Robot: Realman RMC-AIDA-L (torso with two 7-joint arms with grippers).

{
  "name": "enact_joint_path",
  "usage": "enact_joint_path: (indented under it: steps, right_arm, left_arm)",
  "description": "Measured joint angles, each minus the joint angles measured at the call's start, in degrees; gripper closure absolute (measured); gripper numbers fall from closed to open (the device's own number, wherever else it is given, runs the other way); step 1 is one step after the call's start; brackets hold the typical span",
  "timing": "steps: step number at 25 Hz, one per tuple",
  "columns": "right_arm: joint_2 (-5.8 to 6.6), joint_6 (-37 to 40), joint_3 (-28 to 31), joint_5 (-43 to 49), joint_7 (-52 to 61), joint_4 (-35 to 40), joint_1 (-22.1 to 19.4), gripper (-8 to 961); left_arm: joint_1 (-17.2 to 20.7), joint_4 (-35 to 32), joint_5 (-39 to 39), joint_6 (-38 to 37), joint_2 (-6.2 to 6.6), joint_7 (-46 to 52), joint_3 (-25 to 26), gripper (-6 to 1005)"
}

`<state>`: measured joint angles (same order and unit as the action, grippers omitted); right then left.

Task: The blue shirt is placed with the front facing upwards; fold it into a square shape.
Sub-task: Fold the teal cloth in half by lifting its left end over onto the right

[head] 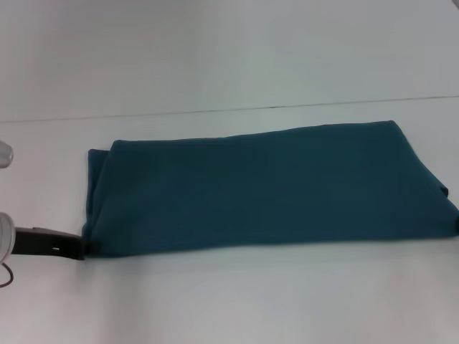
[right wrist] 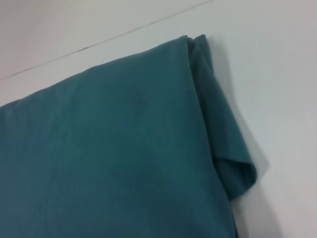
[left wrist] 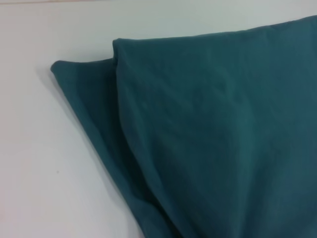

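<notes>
Visible parts of the robot, head view, all at the left edge of the scene but for a dark bit of the right gripper at the right edge: a dark, flat, bar-shaped left gripper [head: 70, 247] finger with a small pale mark on its upper face; behind it a rounded white housing, cut off by the edge; a second rounded light grey part farther back; a thin dark cable looping below the white housing; neither wrist view shows any part of the robot
</notes>
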<state>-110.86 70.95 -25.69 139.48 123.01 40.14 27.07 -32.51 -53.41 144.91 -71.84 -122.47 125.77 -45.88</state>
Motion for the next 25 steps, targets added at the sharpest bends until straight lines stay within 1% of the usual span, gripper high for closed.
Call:
enact_joint_path:
  steps: [4,14,20,25]
  right_arm:
    - [-0.08,0.1,0.6,0.0,-0.2,0.0,0.0,905]
    - [0.14,1.7,0.6,-0.1,-0.4,0.0,0.0,899]
    - [0.27,2.1,1.5,-0.2,-0.4,0.4,0.0,912]
    - [0.14,2.6,2.8,-0.2,-0.6,1.8,0.1,895]
  left_arm:
    - [0.0,-0.3,-0.2,-0.1,-0.04,0.0,0.0,984]
    - [-0.2,-0.5,0.0,-0.7,0.04,-0.1,0.0,983]
    - [-0.3,-0.6,0.0,-0.9,0.26,-0.1,0.1,982]
    - [0.0,-3.1,-0.2,-2.2,0.4,1.3,0.8,981]
